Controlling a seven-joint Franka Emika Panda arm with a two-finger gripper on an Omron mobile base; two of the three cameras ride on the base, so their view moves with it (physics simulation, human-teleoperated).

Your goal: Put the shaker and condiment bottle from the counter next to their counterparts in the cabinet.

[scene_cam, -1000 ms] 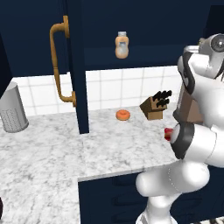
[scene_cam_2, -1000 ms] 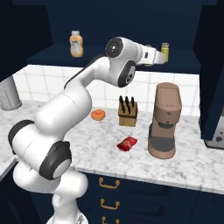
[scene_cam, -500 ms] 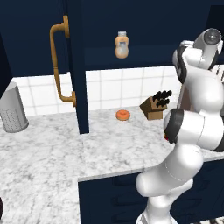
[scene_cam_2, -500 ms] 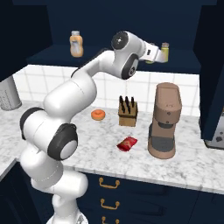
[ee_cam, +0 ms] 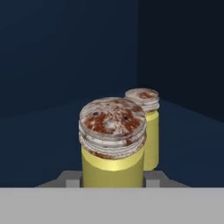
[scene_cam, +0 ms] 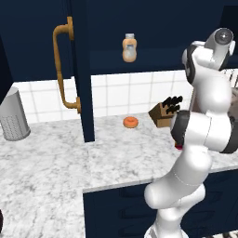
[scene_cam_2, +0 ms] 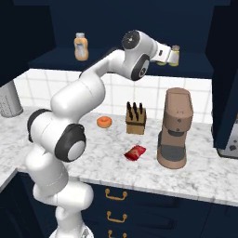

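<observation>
No words to read

No letters, numbers or signs show on the bottles, the shakers, the red packet or the brown machine.

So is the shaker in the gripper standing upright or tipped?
Upright: in the hand view the shaker has its cap on top, body vertical, like the twin shaker behind.

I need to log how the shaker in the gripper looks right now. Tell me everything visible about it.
The shaker is a small olive-yellow cylinder with a ribbed grey-silver cap mottled rusty red on top. It stands upright between the fingers, low in the hand view, inside the dark navy cabinet. Its twin shaker stands just behind it; whether they touch is unclear. Whether its base rests on the shelf is hidden.
</observation>
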